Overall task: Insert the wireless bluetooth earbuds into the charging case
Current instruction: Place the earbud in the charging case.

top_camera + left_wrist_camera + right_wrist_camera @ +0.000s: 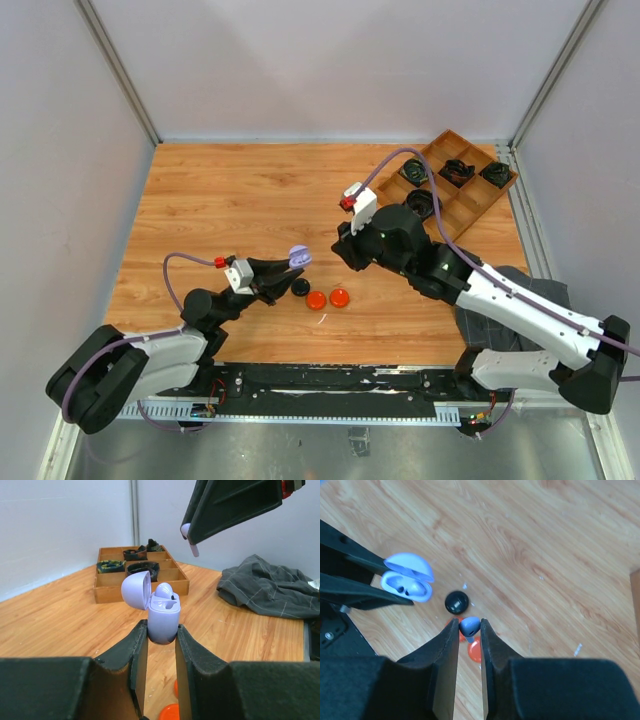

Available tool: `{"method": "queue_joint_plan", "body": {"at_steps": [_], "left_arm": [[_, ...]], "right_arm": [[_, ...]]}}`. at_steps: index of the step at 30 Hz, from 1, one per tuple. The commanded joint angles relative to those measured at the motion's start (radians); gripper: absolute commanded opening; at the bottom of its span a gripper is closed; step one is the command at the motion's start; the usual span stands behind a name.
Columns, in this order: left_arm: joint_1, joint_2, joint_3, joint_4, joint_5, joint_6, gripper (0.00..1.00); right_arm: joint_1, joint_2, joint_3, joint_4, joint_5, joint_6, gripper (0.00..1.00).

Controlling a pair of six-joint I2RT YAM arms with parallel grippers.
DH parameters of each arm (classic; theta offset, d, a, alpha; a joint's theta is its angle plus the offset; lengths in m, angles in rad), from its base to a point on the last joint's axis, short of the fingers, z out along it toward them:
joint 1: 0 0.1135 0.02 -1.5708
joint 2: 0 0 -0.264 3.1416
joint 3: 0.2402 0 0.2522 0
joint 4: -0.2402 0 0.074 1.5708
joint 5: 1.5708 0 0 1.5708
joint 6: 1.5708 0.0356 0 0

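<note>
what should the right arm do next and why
Probably carry the right end effector across until its lilac earbud is over the open charging case. The left end effector holds the case lid-open, and the bud is apart from it.

Top view overhead, far; left wrist looks level, right wrist downward; all share lilac case point(297, 256).

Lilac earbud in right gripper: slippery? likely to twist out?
Probably slippery: the glossy lilac earbud is rounded, held only at the tips of the right gripper, so it may pivot out. Likely light and rigid; if dropped, it could roll on the wooden table.
</note>
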Motion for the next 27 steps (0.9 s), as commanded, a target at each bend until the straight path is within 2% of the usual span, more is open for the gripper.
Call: {"method": "queue_joint_plan", "body": {"at_steps": [1, 12, 27], "left_arm": [[-0.001, -0.022, -0.07, 0.058, 0.035, 0.028, 0.0], [-0.001, -0.036, -0.07, 0.057, 0.052, 0.022, 0.0], [-0.001, -0.027, -0.07, 0.075, 0.063, 0.009, 0.0]], "right_arm": [[0.06, -0.046, -0.079, 0.237, -0.017, 0.042, 0.11], [0.172, -0.044, -0.199, 0.552, -0.008, 0.009, 0.11], [0.186, 0.019, -0.244, 0.629, -0.003, 0.004, 0.12]]}}
